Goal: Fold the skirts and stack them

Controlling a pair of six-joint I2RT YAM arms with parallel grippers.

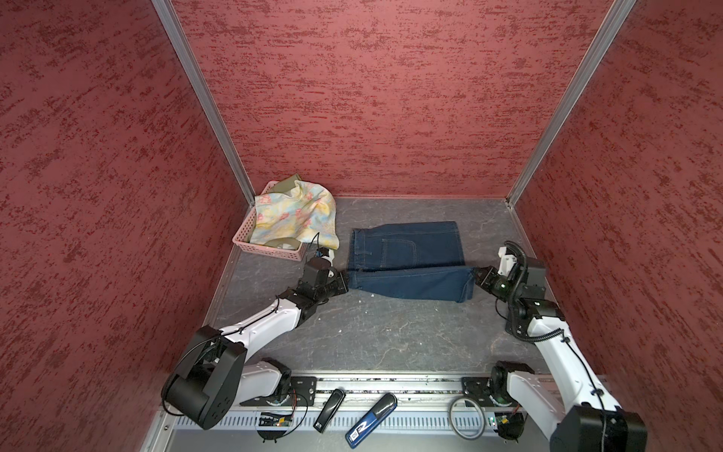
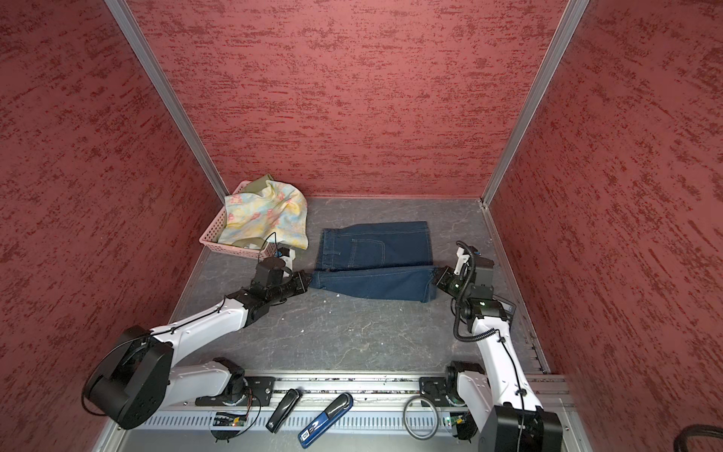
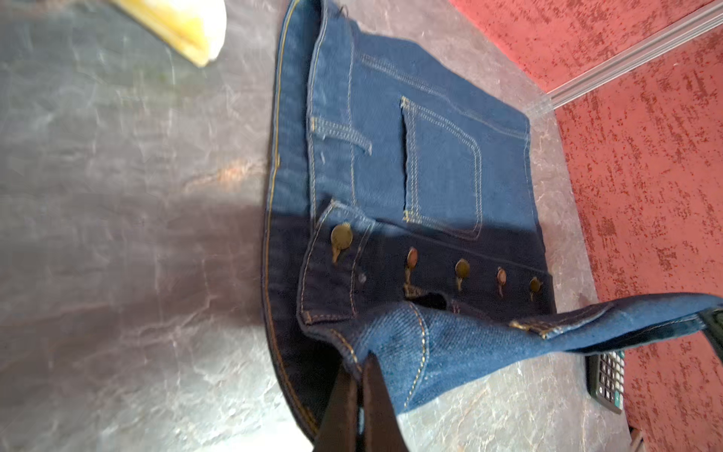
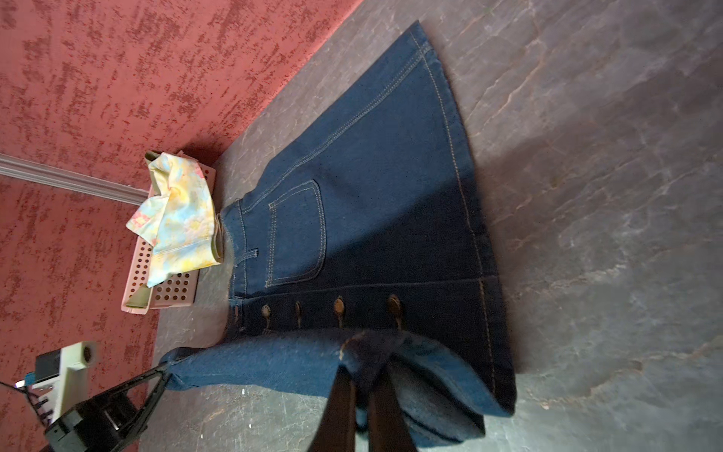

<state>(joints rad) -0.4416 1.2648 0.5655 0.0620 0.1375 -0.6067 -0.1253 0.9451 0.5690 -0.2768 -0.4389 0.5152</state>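
Note:
The dark blue denim skirt (image 1: 407, 250) (image 2: 375, 250) lies flat mid-table with its buttoned front up. Its near strip is raised and stretched between my two grippers. My left gripper (image 1: 346, 280) (image 3: 358, 364) is shut on the waistband corner of the denim skirt (image 3: 395, 344). My right gripper (image 1: 475, 274) (image 4: 365, 368) is shut on bunched hem of the denim skirt (image 4: 375, 344). The pastel flowered skirt (image 1: 293, 219) (image 2: 266, 215) (image 4: 180, 219) drapes over the pink basket (image 1: 270, 252) (image 4: 172, 291). The olive green skirt (image 1: 287, 183) peeks out beneath it.
Red walls enclose the grey table (image 1: 383, 332) on three sides. A calculator (image 3: 606, 375) lies by the right wall near the right arm. On the front rail lie a black stapler (image 1: 330, 409), a blue device (image 1: 371, 418) and a tape ring (image 1: 465, 416).

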